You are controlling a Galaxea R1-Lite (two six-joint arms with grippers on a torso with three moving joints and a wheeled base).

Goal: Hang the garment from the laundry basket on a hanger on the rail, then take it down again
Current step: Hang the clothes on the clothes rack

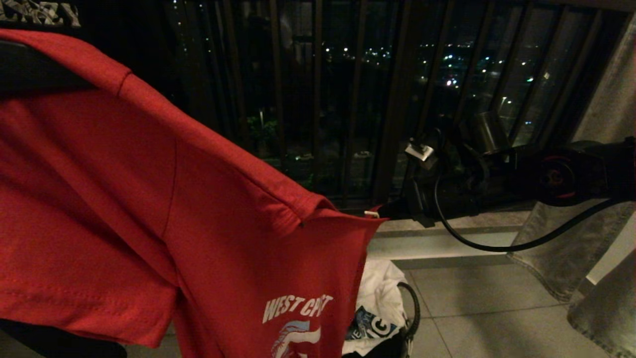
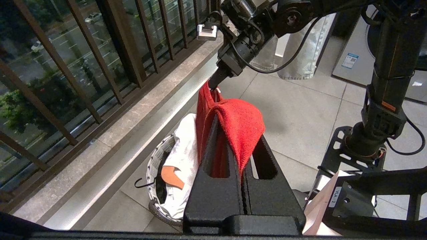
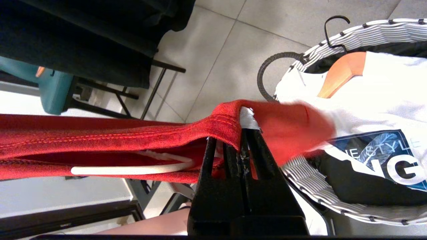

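Garment stretched long-axis from upper left down to centre of my head view, above the laundry basket, left tool and right tool each clamped on red fabric, right arm level from right edge.

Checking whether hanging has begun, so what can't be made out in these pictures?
- Rail: in no view, so whether anything hangs on it cannot be told.
- Hanger: right wrist view shows only a white stretch inside the T-shirt; its hook is hidden by cloth.
- Left gripper: in the head view, mostly out of frame.
- Basket: contents partly hidden by the red cloth and right gripper.
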